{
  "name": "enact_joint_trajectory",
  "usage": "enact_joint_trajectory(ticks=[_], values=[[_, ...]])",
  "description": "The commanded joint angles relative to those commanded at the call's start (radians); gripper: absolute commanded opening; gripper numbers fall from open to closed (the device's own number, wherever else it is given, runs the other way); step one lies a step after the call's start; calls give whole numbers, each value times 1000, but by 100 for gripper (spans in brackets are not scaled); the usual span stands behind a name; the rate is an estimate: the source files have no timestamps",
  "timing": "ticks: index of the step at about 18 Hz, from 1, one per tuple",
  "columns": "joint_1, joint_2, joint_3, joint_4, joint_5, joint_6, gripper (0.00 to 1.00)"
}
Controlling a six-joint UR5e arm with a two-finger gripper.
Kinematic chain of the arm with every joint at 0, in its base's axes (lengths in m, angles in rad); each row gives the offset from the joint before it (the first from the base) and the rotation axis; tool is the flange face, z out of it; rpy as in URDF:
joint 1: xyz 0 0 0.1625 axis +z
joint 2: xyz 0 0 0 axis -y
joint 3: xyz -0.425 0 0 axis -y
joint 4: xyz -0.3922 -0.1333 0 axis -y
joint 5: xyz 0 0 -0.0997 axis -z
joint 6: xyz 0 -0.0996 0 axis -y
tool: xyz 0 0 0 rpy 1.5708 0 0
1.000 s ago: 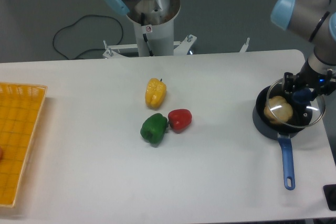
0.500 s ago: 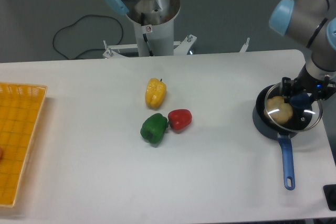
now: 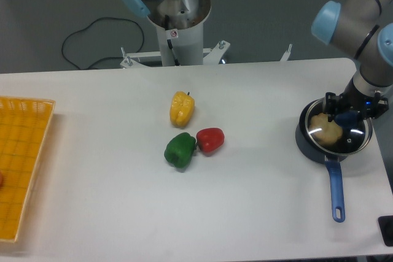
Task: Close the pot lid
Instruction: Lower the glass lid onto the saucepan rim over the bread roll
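The dark saucepan (image 3: 305,141) stands at the table's right side, its bright-blue handle (image 3: 335,188) pointing toward the front edge. A pale round food item (image 3: 324,132) lies inside it. The clear glass lid (image 3: 319,142) with a metal rim sits almost squarely over the pot. My gripper (image 3: 348,116) is right above the lid, shut on its dark blue knob (image 3: 347,118). I cannot tell whether the lid's rim rests on the pot all round.
A yellow pepper (image 3: 181,108), a green pepper (image 3: 180,150) and a red pepper (image 3: 210,140) lie mid-table. A yellow mesh basket (image 3: 18,164) sits at the left edge. A second robot's base (image 3: 175,13) stands behind the table. The table's right edge is close to the pot.
My gripper has carried the lid a little left and down. The lid went from hanging off the pot's right side to nearly centred over it.
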Motion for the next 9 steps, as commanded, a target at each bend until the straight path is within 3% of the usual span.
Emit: enact_joint_trajectory(ticks=[9], values=[[-3,3,-20,22,2,0,37]])
